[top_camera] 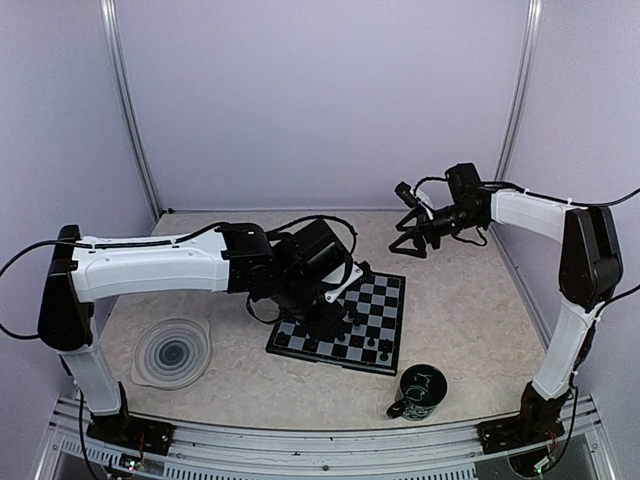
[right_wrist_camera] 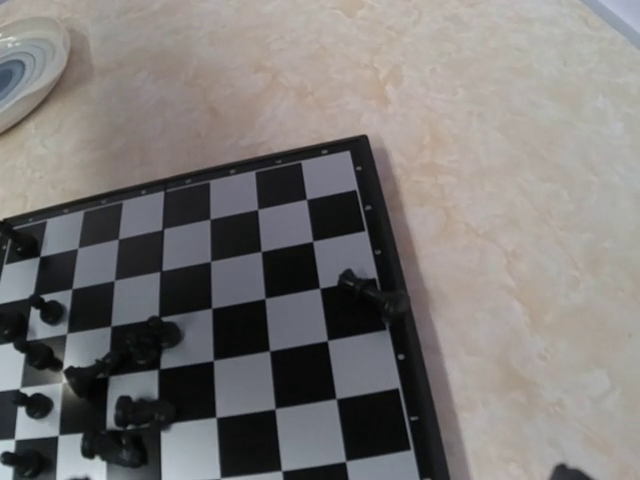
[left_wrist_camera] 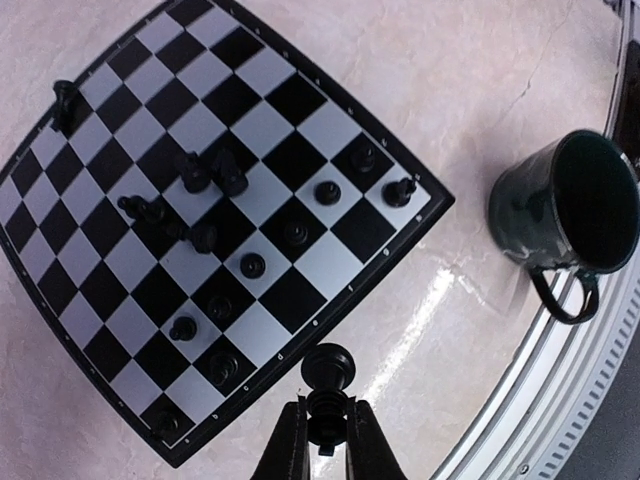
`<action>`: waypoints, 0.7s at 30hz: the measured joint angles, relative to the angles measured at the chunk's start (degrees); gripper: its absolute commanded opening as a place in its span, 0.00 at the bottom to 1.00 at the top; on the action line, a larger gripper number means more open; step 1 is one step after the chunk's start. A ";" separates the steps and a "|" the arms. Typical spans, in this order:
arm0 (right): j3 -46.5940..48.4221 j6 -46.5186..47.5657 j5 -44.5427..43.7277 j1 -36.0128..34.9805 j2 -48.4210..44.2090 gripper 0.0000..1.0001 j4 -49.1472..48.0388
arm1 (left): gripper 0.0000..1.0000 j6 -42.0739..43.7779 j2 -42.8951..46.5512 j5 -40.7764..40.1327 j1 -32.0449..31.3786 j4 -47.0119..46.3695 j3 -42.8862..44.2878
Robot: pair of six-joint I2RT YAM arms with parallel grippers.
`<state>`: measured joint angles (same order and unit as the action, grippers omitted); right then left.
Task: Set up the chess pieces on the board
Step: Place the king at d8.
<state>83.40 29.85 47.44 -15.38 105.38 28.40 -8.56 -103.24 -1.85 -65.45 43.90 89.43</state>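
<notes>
Lavender walls close in a beige, marbled table [top_camera: 470, 300]. At its far left lies a round grey plate [top_camera: 172, 352] with a spiral pattern, well apart from the board. The left arm [top_camera: 150, 270] reaches rightward over the board's left part. The left gripper [left_wrist_camera: 325, 425] is pressed together on a black piece [left_wrist_camera: 329, 368], pinching its upper part between both fingers [left_wrist_camera: 289, 445]. In the wrist view this piece is upright over the board's border, at the edge nearest the mug; whether it touches down I cannot tell.

The board [top_camera: 388, 300] lies mid-table, turned a little askew. Chess pieces [left_wrist_camera: 212, 175] are spread over it: a tight cluster near the middle, a loose line of singles along the side by the mug, and one [right_wrist_camera: 372, 295] tipped over on a square beside the border.

Right of the board, near the table's front edge, a dark green mug [top_camera: 418, 392] stands upright, apart from the board. Farthest right, the right gripper [top_camera: 410, 240] hangs in the air beyond the board's far right corner – fingers spread, nothing between them
</notes>
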 measured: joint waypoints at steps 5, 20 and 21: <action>-0.02 0.02 -0.17 0.00 -0.02 0.99 0.02 | 0.09 0.63 -4.31 -0.15 -0.63 2.43 0.22; -0.33 0.17 -0.11 0.00 0.00 0.99 0.35 | 0.10 3.04 -12.74 -1.05 -0.63 3.37 6.86; -0.33 0.24 -0.09 0.00 0.02 0.99 0.44 | 0.10 3.08 -13.31 -1.20 -0.61 3.50 7.17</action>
<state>83.07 30.09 47.35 -15.38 105.41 28.84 -5.48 -116.55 -3.05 -66.06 47.40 96.60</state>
